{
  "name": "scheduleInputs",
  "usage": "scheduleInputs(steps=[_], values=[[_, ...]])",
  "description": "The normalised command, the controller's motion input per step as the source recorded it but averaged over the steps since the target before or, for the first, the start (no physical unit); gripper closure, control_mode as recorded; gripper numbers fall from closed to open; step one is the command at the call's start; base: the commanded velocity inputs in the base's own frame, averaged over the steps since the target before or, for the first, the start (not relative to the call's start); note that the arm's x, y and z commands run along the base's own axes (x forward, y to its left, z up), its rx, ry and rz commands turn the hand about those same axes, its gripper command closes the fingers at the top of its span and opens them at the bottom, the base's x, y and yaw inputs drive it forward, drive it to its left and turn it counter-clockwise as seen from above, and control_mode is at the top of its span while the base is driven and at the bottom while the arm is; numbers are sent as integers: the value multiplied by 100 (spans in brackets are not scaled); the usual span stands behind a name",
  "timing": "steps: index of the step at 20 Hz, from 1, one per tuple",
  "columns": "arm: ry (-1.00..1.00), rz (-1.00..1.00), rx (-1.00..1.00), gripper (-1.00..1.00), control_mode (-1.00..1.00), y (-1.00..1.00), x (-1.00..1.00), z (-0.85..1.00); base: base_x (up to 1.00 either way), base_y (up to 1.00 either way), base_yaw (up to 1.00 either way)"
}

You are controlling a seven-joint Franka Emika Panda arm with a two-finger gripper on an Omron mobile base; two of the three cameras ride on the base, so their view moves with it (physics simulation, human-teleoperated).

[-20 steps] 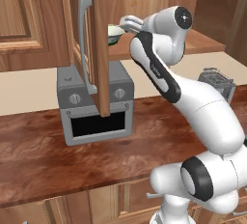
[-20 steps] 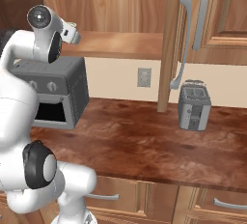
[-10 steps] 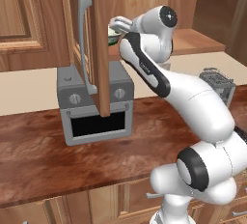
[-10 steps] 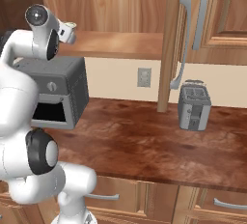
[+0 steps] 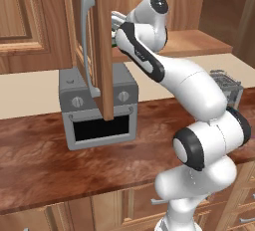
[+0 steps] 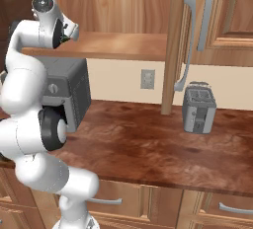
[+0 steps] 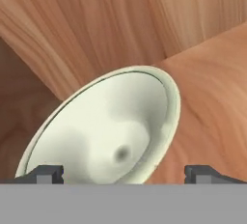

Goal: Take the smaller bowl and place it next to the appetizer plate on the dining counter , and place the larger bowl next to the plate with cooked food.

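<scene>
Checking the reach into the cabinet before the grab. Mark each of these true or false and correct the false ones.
1. The gripper is open. True.
2. A bowl with a pale inside lies right ahead of the fingertips. True.
3. The bowl sits on the counter beside the toaster. False: it is on the wooden cabinet shelf.
4. The toaster oven stands left of the arm in the left base view. True.
5. The cabinet door is shut. False: it is swung open.

Kitchen: wooden cabinets (image 6: 217,20), toaster (image 6: 198,107), toaster oven (image 5: 99,106), wood-grain counter (image 6: 163,146).
</scene>
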Motion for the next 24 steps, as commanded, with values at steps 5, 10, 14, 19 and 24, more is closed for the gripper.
scheduleInputs(steps=[5, 10, 14, 19, 24], values=[[1, 0, 0, -100, -100, 9, 50, -19, 0, 0, 0], [0, 0, -1, -100, -100, 20, 35, -29, 0, 0, 0], [0, 0, -1, 100, -100, 23, 27, -21, 0, 0, 0], [1, -1, -1, 100, -100, 5, 11, 2, 0, 0, 0], [0, 0, 0, 100, -100, 0, -3, 21, 0, 0, 0]])
